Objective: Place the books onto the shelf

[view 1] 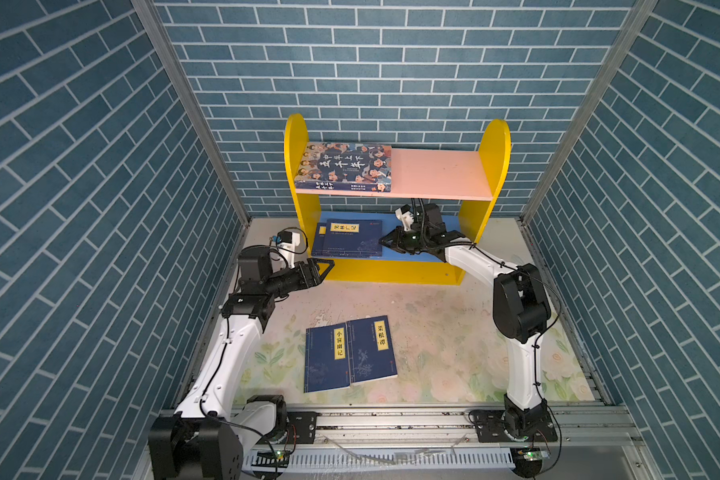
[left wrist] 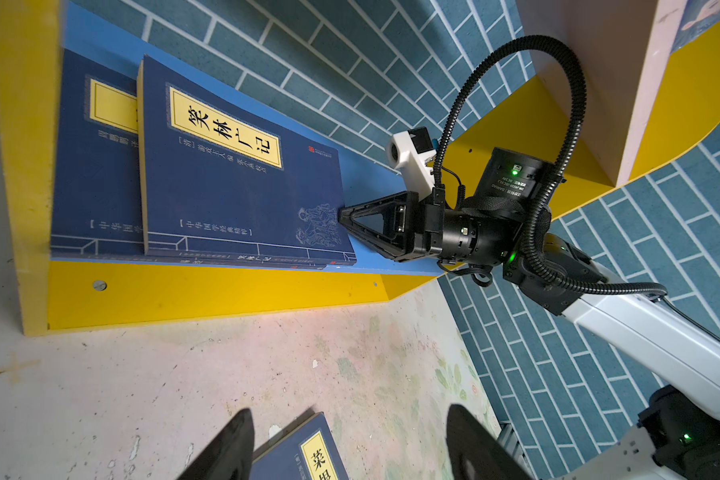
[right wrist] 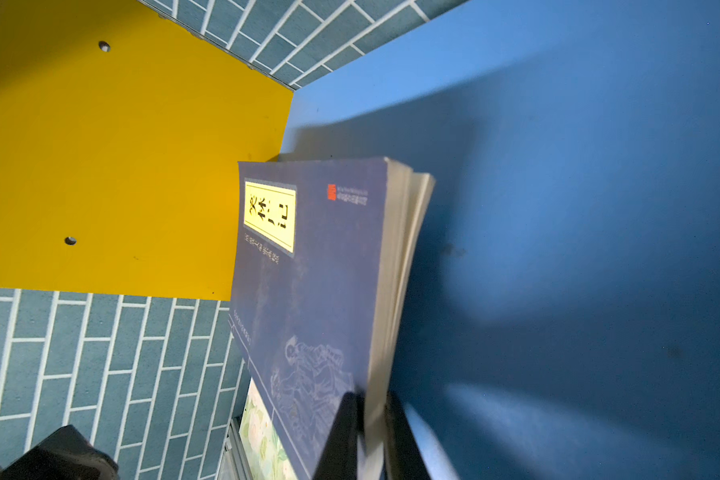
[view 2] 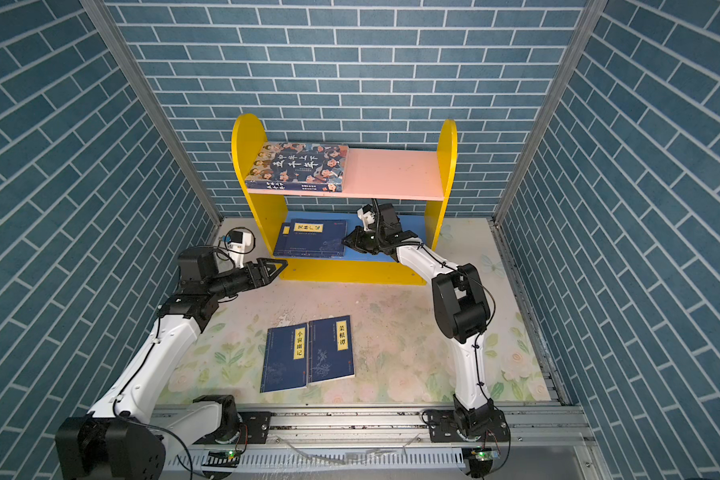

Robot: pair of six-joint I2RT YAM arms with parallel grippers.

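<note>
books — cartoon-face book [view 1: 346,166] flat on pink shelf board [view 1: 437,172] | top navy book [view 1: 355,236] lies on another on blue shelf board [right wrist: 558,208] | two navy books [view 1: 327,357] side by side on table [view 1: 433,332] | right claw [view 1: 383,242] pinches top navy book's edge | left claw [view 1: 328,268] open, empty

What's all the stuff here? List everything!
shelf: one, yellow sides, pink top board, blue bottom board, by the back wall
cartoon-face book: one, colourful, flat on the pink board
top navy book: one, yellow label, on the blue board
lower navy book: one, mostly covered beneath it
left table book, right table book: two, navy, side by side on the table
table: one, pale floral
brick walls: three, blue, around the scene
left gripper: one, black, open, empty, before the shelf
right gripper: one, black, shut on the top navy book's edge
</note>
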